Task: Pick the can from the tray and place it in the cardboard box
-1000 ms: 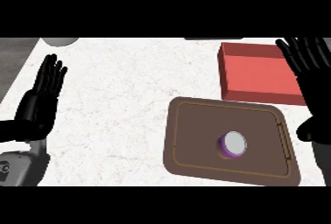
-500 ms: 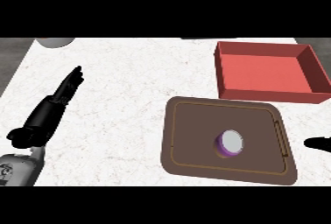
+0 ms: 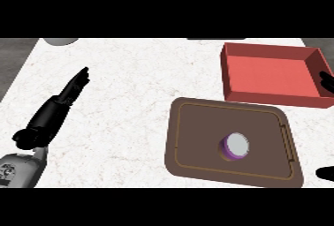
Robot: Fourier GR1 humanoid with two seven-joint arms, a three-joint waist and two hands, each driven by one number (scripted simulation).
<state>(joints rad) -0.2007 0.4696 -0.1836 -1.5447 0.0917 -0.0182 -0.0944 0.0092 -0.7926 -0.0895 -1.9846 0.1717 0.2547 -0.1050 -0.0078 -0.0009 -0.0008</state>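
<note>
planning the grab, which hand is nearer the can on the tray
Right. The right hand shows only at the view's right edge, just past the tray holding the can. The left hand lies far across the counter.

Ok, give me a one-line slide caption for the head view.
Purple can upright on the brown tray, red box beyond it, left hand open over the counter.

right hand (image 3: 325, 173) mostly cut off at the right edge; its fingers cannot be made out.

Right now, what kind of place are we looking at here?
Probably a kitchen counter: a white speckled stone-like countertop carrying a brown tray with a can on it, and a red box beside it.
</note>
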